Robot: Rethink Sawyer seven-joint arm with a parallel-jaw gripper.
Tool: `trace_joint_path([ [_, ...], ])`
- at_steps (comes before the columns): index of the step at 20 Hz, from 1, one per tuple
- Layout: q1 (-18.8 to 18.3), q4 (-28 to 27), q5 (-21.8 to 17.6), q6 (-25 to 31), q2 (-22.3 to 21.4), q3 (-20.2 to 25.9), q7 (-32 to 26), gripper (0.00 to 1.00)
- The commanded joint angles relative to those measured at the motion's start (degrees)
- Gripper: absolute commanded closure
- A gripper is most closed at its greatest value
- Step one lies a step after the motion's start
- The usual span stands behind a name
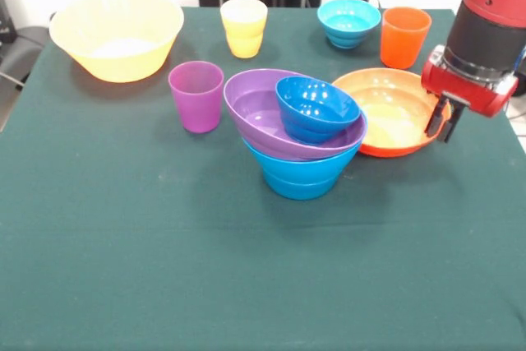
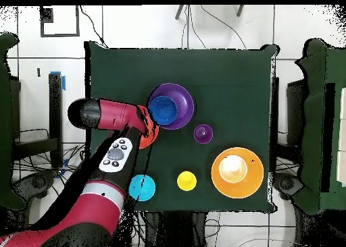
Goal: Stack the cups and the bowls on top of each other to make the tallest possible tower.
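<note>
Over the right rim of the wide orange bowl [image 1: 388, 113] my hand [image 1: 439, 121] hangs, fingers closed on the rim, grasping it; from overhead my arm hides most of that bowl. Mid-desk [image 1: 123, 269] stands the tower [image 1: 300, 133]: small dark blue bowl [image 1: 316, 107] tilted in the wide purple bowl [image 1: 263, 117], on mid-blue bowl [image 1: 300, 174]; whether one or two nest there, I cannot tell. Purple cup [image 1: 196, 95] just left.

A dark green tablecloth [image 1: 123, 269] covers the table; black cables [image 2: 203, 28] trail across the white floor [image 2: 304, 25] beyond.
</note>
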Motion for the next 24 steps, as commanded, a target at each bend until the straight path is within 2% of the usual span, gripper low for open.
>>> trace_joint_path([
  [1,1.7,7.1,2.5,14.6,-11.1,3.3,14.2,1.00],
  [4,1.6,7.4,2.9,21.6,-15.2,3.2,15.6,1.00],
  [8,1.1,6.5,2.7,29.1,-18.1,2.7,16.2,1.00],
  [17,0.4,5.3,2.3,34.7,-20.4,2.2,16.4,1.00],
  [21,0.6,0.0,-2.4,38.2,-20.4,-1.4,16.1,1.00],
  [24,-0.5,-4.3,-6.0,38.0,-18.6,-3.8,13.2,1.00],
])
